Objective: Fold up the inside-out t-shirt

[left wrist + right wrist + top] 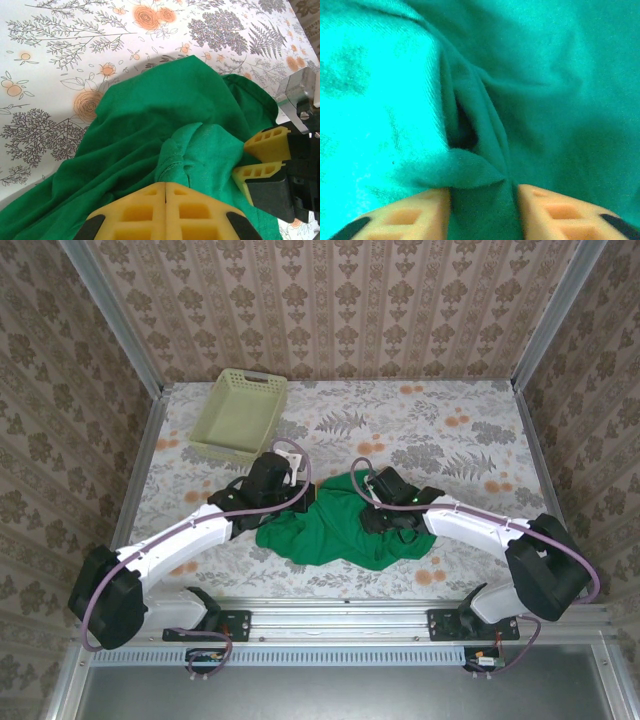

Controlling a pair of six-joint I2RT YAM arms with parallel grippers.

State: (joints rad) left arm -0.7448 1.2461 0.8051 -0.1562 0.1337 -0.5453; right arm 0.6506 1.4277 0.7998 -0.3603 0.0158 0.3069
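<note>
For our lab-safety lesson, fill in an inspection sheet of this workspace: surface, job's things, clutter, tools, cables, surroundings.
Surface: floral tablecloth, lying flat.
Job's things: green t-shirt crumpled near the table's near edge, not yet folded.
Clutter: pale lattice basket at the far left, apart from the shirt.
Tools: left tool shut on a bunched shirt fold; right tool closing on another fold beside it.
Cables: purple cables run along both arms.
Surroundings: patterned walls with metal posts on three sides.
</note>
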